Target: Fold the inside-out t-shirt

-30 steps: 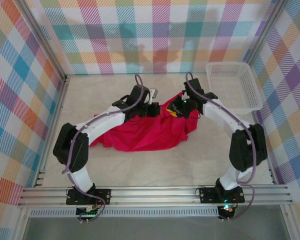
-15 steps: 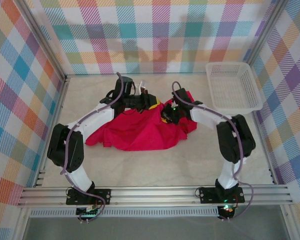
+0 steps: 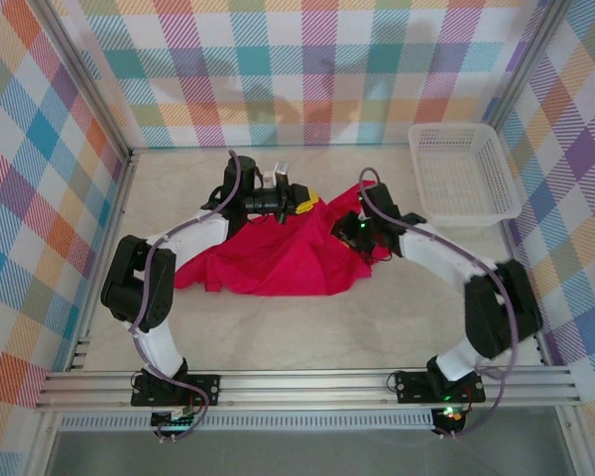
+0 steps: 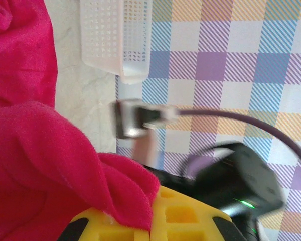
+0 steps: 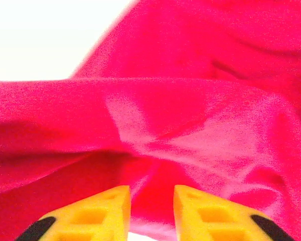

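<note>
Since a second ago my left arm has carried its grip away toward the far edge of the tabletop (image 3: 307, 332), and the right arm has swung its elbow out toward the right edge. The red cloth is now pulled out flatter between them.

Right now the left gripper (image 3: 299, 201) sits near the middle of the far edge. Its yellow fingers (image 4: 185, 216) are closed tight on a fold of the inside-out t-shirt (image 3: 278, 260), and my left wrist camera shows the red cloth bunched right at the finger. The shirt's far hem rises to that grip, while the rest lies crumpled on the tabletop, centred left to right and nearer the far edge than the near one. One rumpled end trails toward the left edge.

The right gripper (image 3: 343, 224) is at the shirt's right end, close beside the left one. On my right wrist camera its two fingers stand slightly apart (image 5: 151, 192) with red cloth showing in the narrow gap. I cannot tell whether they are pinching it or only resting against it.

The white mesh basket (image 3: 456, 129) stands in the far right corner, well apart from the shirt. It also shows in my left wrist view (image 4: 118, 35), against the checked wall (image 3: 307, 69).
</note>
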### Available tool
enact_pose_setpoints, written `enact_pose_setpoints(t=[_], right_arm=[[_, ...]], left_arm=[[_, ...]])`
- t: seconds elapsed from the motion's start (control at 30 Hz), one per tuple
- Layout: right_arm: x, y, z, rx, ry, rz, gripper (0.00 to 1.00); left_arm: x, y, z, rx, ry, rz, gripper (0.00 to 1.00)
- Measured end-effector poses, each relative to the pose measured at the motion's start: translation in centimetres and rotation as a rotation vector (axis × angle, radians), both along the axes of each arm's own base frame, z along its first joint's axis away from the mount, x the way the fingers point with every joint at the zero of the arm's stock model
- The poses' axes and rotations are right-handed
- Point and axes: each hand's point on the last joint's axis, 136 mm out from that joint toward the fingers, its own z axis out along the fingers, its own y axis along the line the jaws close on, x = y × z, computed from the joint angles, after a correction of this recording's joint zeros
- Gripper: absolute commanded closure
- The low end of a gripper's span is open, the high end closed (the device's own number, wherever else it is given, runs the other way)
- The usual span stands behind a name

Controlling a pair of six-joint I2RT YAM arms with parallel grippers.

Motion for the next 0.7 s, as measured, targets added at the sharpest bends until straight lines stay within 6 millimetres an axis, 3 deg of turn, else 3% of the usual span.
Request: enact_pose_setpoints(t=[0.1,0.17,0.4,0.6,0.67,0.7], right_arm=[[0.1,0.4,3.5,0.057,-0.133,0.035,0.61],[0.3,0.9,3.9,0.078,-0.168,0.058,0.61],[0.9,1.6,2.1,0.083,-0.161,0.084,0.61],[3.6,3.6,1.7,0.101,-0.177,0.115,0.64],[4.2,4.2,1.8,0.119,-0.185,0.123,0.67],[4.4,4.4,1.8,0.127,-0.187,0.128,0.74]], left_arm=[[0.1,-0.1,-0.8,0.006,0.016,-0.002,1.0],[0.1,-0.1,-1.2,0.009,0.024,-0.003,1.0],[0.0,-0.1,-1.5,0.011,0.03,-0.006,1.0],[0.0,-0.1,-1.5,0.011,0.03,-0.005,1.0],[0.0,-0.1,-1.5,0.012,0.031,-0.005,1.0],[0.1,-0.1,-1.5,0.012,0.03,-0.005,1.0]])
